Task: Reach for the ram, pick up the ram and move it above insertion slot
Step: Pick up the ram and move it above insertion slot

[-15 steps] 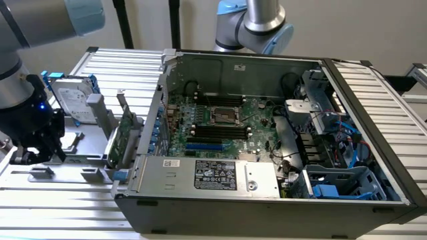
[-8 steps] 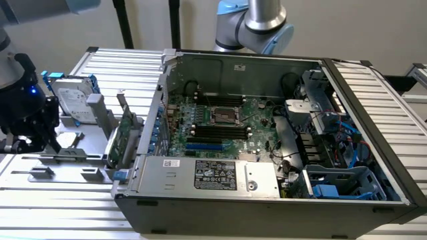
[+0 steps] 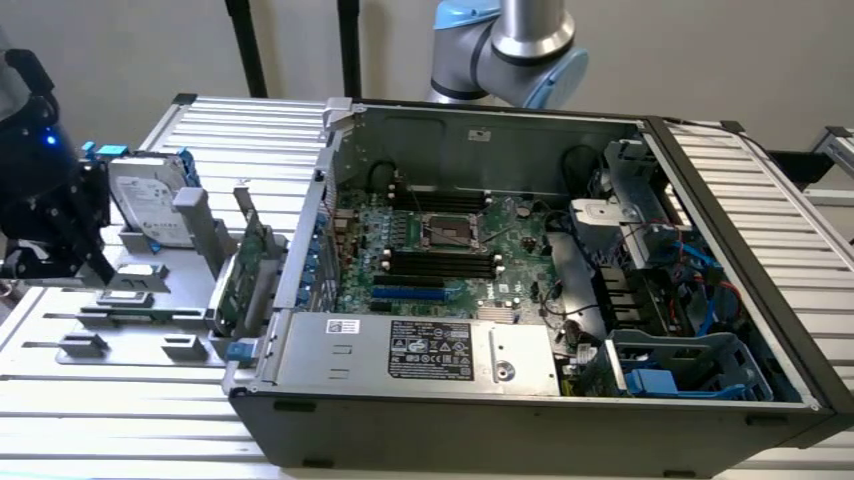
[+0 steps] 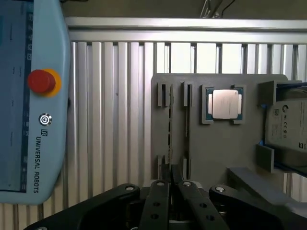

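Hand (image 4: 171, 178) clenched: fingers (image 4: 164, 173) nearly together, pinched on the near end of the ram (image 4: 169, 136). The exact pad contact is hard to make out. The ram hangs on edge above a narrow slot of the grey holder tray (image 4: 225, 153), running straight away from the fingertips, and it is lifted out. A second narrow slot lies just beside it, off to one side of the hand, with a thin dark strip in it.

Further out on that same side, the tray carries a square CPU (image 4: 224, 103) lying flat in its corner brackets, and past it a hard drive (image 4: 288, 125). On the hand's other side is a teach pendant (image 4: 43, 100) with a red stop button (image 4: 41, 81), resting on the slatted table (image 4: 115, 120).

In the exterior view the hand is low over the tray at the view's left. An expansion card (image 3: 248, 262) stands upright near it. The open computer case (image 3: 534, 400) is just past the card. The insertion slots (image 3: 441, 262) are dark bars on the motherboard inside the case, well apart from the hand.
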You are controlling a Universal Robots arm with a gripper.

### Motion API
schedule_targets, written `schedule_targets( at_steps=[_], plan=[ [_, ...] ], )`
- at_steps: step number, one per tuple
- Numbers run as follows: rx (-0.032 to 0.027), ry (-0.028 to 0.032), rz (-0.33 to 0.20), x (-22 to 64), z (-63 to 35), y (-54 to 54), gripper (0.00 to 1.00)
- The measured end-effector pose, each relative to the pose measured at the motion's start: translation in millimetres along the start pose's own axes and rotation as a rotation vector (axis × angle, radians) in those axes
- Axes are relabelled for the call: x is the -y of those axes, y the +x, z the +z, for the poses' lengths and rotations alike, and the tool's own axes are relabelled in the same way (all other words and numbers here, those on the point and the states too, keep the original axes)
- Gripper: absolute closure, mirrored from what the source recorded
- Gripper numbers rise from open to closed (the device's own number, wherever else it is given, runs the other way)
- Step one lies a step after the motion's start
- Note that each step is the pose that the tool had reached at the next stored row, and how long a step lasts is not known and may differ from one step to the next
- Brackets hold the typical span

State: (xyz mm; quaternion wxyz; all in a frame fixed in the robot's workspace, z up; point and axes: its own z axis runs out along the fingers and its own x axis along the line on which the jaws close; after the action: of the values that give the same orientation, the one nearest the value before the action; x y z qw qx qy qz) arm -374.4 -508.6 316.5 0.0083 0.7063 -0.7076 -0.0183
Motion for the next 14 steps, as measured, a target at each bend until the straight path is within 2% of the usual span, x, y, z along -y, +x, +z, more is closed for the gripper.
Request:
schedule_targets(
  at_steps=[7, 14],
  plan=[
    [0.0, 0.0, 0.0, 12.0, -32.1, -0.5, 0.87],
    [0.0048, 0.0001, -0.001, 38.0, -64.6, -1.0, 0.87]
  ],
)
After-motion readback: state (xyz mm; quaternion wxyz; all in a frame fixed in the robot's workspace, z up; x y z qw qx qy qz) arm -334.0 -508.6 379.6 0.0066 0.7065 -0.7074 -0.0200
